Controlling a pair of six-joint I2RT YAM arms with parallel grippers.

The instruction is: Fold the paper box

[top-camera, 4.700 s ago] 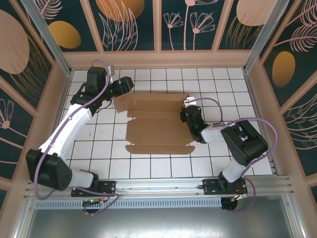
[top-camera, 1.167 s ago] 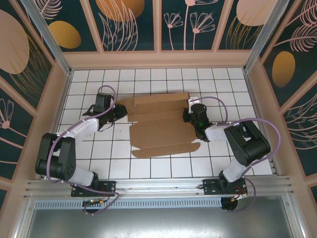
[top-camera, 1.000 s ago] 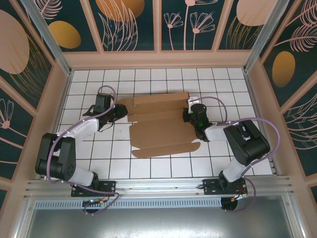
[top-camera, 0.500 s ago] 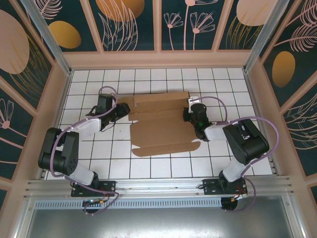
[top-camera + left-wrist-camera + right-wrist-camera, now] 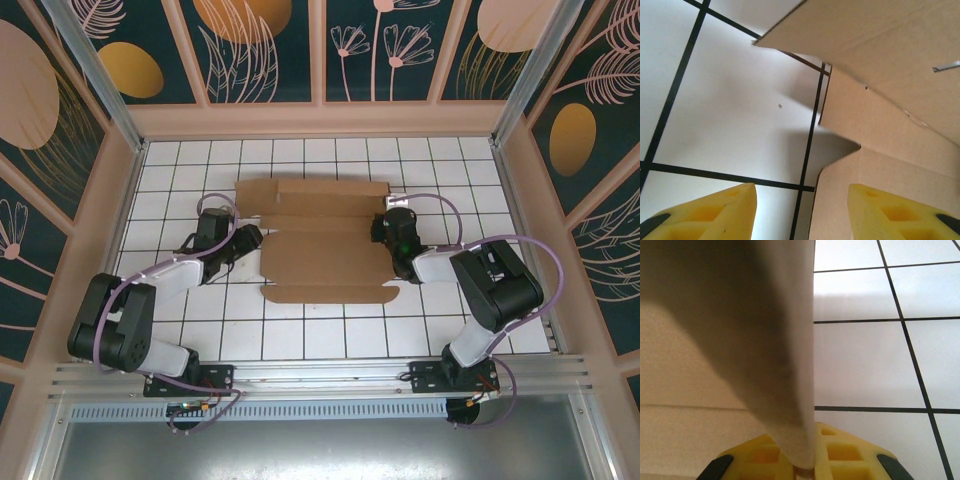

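Observation:
The paper box (image 5: 320,250) is a brown cardboard sheet with creases and flaps, lying almost flat on the white tiled floor. My left gripper (image 5: 250,240) sits low at the sheet's left edge. In the left wrist view the left gripper (image 5: 802,217) is open, with its yellow fingers (image 5: 715,215) wide apart. The notched cardboard edge (image 5: 840,165) runs between them, ungripped. My right gripper (image 5: 383,228) is at the sheet's right side. The right wrist view shows the right gripper (image 5: 805,470) shut on a raised flap (image 5: 780,340) of the box.
The tiled floor (image 5: 300,330) is ringed by beige-framed dark teal walls (image 5: 320,118) at the back and sides. An aluminium rail (image 5: 320,375) with both arm bases runs along the near edge. Bare tiles lie in front of the box and to its far left and right.
My left gripper has closed partway and come down toward the near side. The box's back panel has dropped and spread out flatter. The right gripper keeps its hold.

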